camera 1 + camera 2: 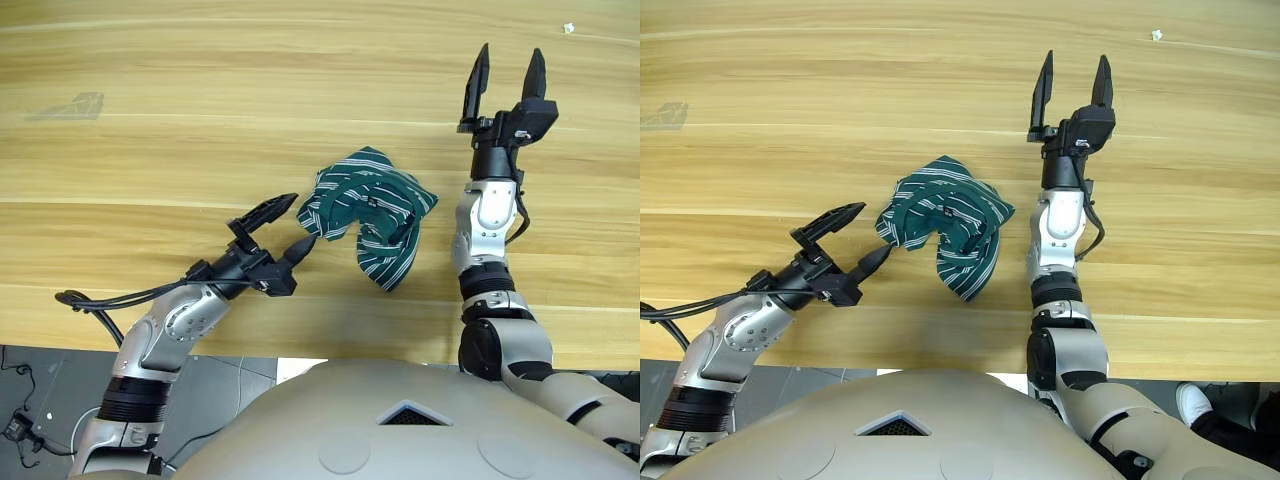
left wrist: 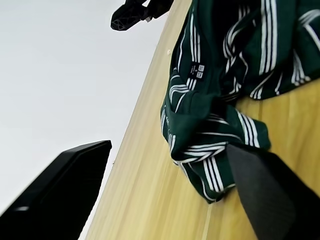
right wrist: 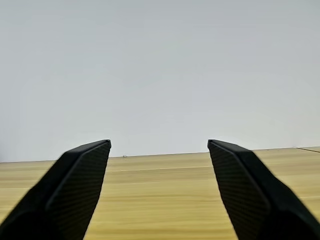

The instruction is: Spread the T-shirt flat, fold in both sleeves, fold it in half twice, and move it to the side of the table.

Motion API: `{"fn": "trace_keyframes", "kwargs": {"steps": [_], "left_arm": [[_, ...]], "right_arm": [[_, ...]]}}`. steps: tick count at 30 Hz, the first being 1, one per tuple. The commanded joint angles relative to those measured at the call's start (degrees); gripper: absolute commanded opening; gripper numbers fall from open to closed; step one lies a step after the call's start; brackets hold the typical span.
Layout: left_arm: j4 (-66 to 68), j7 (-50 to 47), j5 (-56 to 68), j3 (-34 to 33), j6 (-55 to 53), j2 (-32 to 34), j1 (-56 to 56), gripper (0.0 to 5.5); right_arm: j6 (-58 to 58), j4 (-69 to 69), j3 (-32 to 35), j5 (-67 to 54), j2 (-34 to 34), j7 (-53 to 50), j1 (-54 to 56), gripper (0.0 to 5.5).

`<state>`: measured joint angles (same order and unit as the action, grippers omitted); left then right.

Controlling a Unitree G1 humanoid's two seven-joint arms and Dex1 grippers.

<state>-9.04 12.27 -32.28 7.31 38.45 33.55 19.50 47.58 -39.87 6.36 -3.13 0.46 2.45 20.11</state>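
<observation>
In the lower left of the head view, the left gripper (image 1: 305,218) lies low over the wooden table (image 1: 150,150), arm angled toward the centre, fingers spread, one tip touching cloth. The T-shirt (image 1: 370,215), green with white stripes, sits crumpled at the centre, one flap trailing toward the lower right. Farther off at the upper right, the right gripper (image 1: 510,55) points away, forearm straight, fingers apart and empty.

Bright, even light casts faint shadows on the table (image 1: 200,150).
</observation>
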Motion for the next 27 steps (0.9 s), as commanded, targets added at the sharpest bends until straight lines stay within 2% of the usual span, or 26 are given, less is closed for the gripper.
{"fn": "trace_keyframes", "kwargs": {"steps": [1, 27], "left_arm": [[0.7, -1.0, -1.0, 0.6, -0.1, -0.3, -0.8, 4.26], [4.1, -7.1, -10.4, 4.3, -0.5, -0.5, -7.6, 4.26]], "right_arm": [[-0.3, -0.4, -0.3, 0.3, 0.2, -0.2, 0.7, 3.59], [-0.2, -0.9, -1.0, 0.3, 0.7, 0.0, 1.0, 3.59]]}}
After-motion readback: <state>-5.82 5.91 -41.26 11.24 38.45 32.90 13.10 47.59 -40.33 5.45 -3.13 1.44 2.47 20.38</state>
